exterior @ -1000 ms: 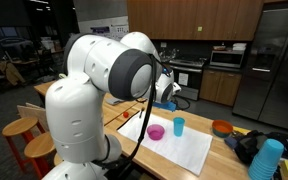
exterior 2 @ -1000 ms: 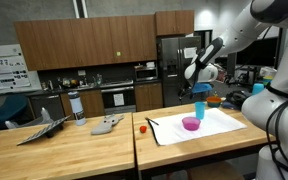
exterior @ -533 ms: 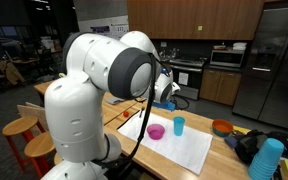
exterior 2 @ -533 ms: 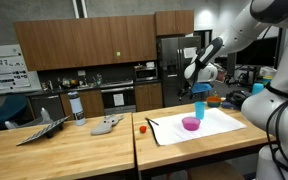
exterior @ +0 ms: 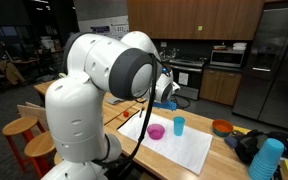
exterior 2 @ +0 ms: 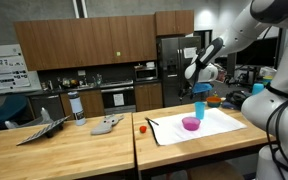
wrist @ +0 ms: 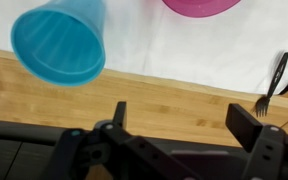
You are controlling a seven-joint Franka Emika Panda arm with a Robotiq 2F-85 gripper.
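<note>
**Fingers spread wide, nothing held**

The gripper [wrist: 181, 122] is seen with its two fingers [wrist: 119, 115] fully parted, and nothing is gripped or touched. It is poised above the wooden table [wrist: 134, 90], apart from the blue cup [wrist: 59, 42]. On the white mat [wrist: 154, 58] one blue cup and one pink bowl [wrist: 202, 5] are counted, near each other. One fork [wrist: 272, 85] is laid across the mat's edge.
</note>
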